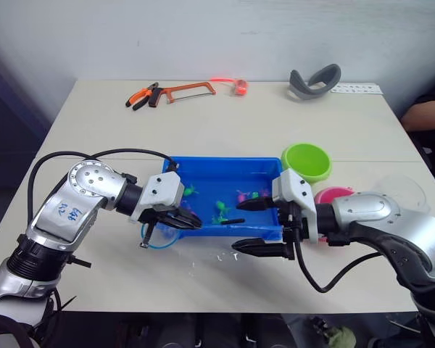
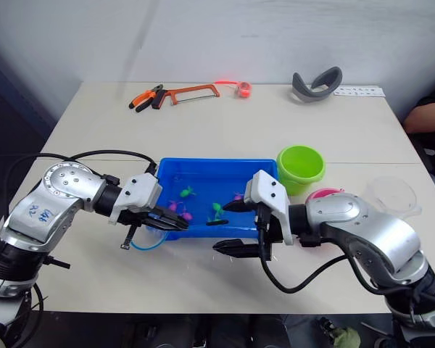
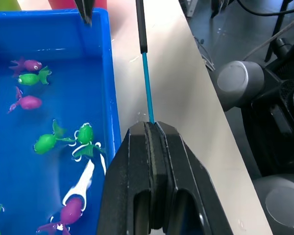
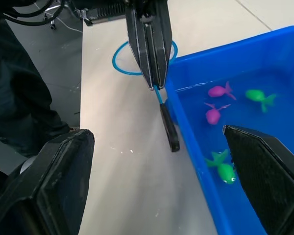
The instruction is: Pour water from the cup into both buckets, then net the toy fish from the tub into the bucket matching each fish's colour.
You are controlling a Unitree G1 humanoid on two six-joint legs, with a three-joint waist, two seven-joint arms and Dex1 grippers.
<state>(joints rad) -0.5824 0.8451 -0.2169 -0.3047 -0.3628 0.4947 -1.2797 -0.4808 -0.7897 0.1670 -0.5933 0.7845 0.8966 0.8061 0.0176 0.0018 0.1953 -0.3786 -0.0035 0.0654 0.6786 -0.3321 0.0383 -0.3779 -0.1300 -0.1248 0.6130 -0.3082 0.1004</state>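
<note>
My left gripper (image 1: 175, 217) is squeezed tight on the net (image 4: 157, 85) handle, up above the near left corner of the blue tub (image 1: 217, 168). My right gripper (image 1: 259, 226) is wide open, holding nothing

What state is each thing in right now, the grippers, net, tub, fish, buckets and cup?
Left gripper: shut on the net's handle.
Right gripper: open, holding nothing, one finger over the tub.
Net: hoop held up in the air beside the tub, no fish in it.
Tub: holding water.
Toy fish: green and pink ones all in the tub.
Green bucket: upright.
Pink bucket: upright, mostly hidden.
Cup: upright.
</note>
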